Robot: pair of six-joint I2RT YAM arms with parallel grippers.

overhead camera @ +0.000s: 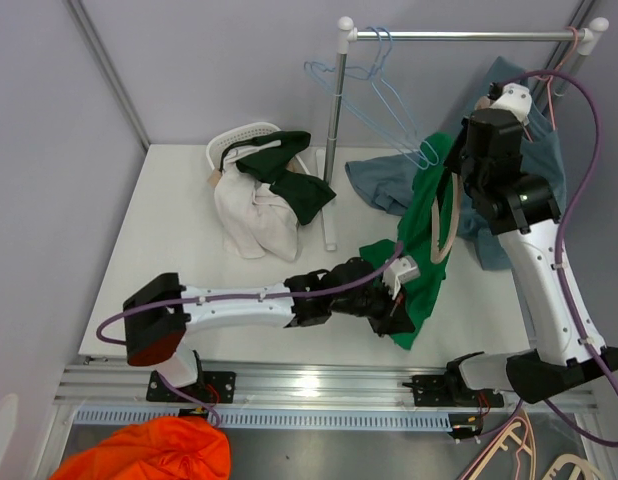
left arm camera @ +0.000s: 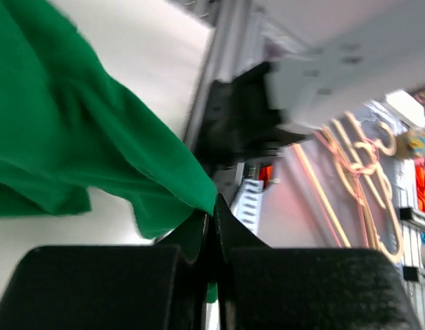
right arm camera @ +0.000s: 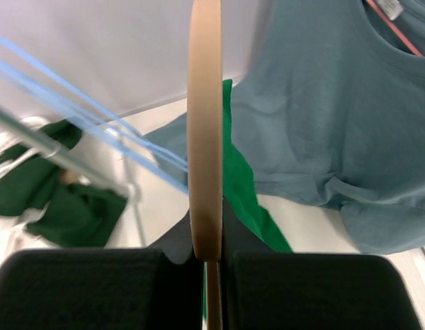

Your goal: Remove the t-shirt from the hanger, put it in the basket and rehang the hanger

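A bright green t-shirt (overhead camera: 421, 250) hangs from a beige hanger (overhead camera: 451, 215) down to the table's front edge. My right gripper (overhead camera: 457, 178) is shut on the hanger (right arm camera: 204, 130) and holds it up in the air; the green t-shirt (right arm camera: 240, 185) shows behind it. My left gripper (overhead camera: 397, 300) is shut on the lower hem of the green t-shirt (left arm camera: 75, 137) near the table's front edge; the cloth runs between its closed fingers (left arm camera: 109, 285).
A metal rack (overhead camera: 334, 130) stands at the back with blue wire hangers (overhead camera: 389, 95) and a grey-blue t-shirt (overhead camera: 509, 190) on a pink hanger. A white basket (overhead camera: 251, 140) with dark green and white clothes sits at the back left. An orange cloth (overhead camera: 154, 450) and spare hangers (overhead camera: 519, 445) lie below the table.
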